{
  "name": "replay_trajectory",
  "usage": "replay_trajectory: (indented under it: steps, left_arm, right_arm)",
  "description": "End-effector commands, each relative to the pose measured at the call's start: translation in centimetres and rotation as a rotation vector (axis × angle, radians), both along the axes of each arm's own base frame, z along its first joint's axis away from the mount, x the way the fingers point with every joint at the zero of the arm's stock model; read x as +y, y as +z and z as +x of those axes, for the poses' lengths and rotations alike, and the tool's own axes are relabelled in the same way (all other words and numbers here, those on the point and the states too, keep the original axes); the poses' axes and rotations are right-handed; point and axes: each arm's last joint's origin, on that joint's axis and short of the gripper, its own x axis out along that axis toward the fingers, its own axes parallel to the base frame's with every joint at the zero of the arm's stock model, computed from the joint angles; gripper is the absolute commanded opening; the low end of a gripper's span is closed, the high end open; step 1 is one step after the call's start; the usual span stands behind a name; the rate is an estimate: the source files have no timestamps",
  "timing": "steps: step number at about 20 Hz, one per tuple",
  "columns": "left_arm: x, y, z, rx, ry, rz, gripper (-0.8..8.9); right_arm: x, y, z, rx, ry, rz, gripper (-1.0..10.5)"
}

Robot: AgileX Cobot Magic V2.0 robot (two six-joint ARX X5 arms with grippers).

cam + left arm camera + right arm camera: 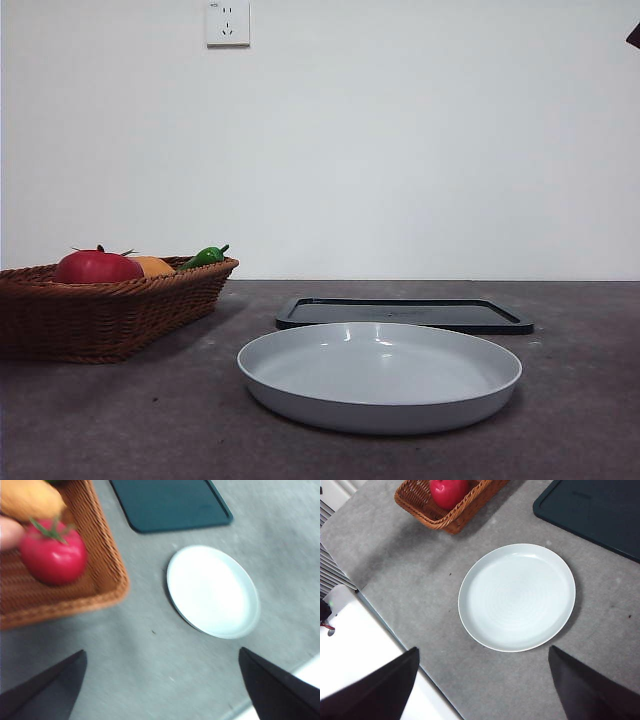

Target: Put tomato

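The red tomato (97,267) with a green stem lies in the brown wicker basket (110,310) at the left of the table. It also shows in the left wrist view (53,555) and the right wrist view (448,491). A white plate (380,375) sits empty in the middle of the table. My left gripper (160,690) is open and empty, high up, short of the basket (107,587) and the plate (212,591). My right gripper (482,690) is open and empty, high up, short of the plate.
An orange fruit (152,266) and a small green pepper (205,256) lie in the basket behind the tomato. A dark flat tray (405,313) lies behind the plate. A white table edge (365,650) shows in the right wrist view.
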Motion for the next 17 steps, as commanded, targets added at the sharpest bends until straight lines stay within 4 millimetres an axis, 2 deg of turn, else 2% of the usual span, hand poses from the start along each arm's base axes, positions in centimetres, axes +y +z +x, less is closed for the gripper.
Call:
replay_trajectory:
  steps: [1, 4, 8, 12, 17]
  left_arm:
    - [0.0, 0.6, 0.9, -0.041, 0.021, 0.022, 5.01]
    - [-0.2, 0.7, 3.2, -0.085, 0.063, 0.05, 5.0]
    - [-0.6, 0.1, 7.4, -0.133, 0.088, 0.075, 4.98]
    - [-1.2, -1.8, 11.6, -0.13, 0.085, 0.145, 4.97]
    - [-2.1, -4.8, 15.6, -0.117, 0.085, 0.233, 4.96]
  right_arm:
    - [0.1, 0.6, 0.1, -0.025, 0.008, 0.005, 4.2]
    - [0.1, 0.6, 0.1, -0.024, 0.008, 0.006, 4.2]
    - [0.1, 0.6, 0.1, -0.025, 0.008, 0.005, 4.2]
    - [0.1, 0.6, 0.2, -0.025, 0.007, 0.006, 4.2]
    - [0.1, 0.6, 0.1, -0.024, 0.008, 0.005, 4.2]
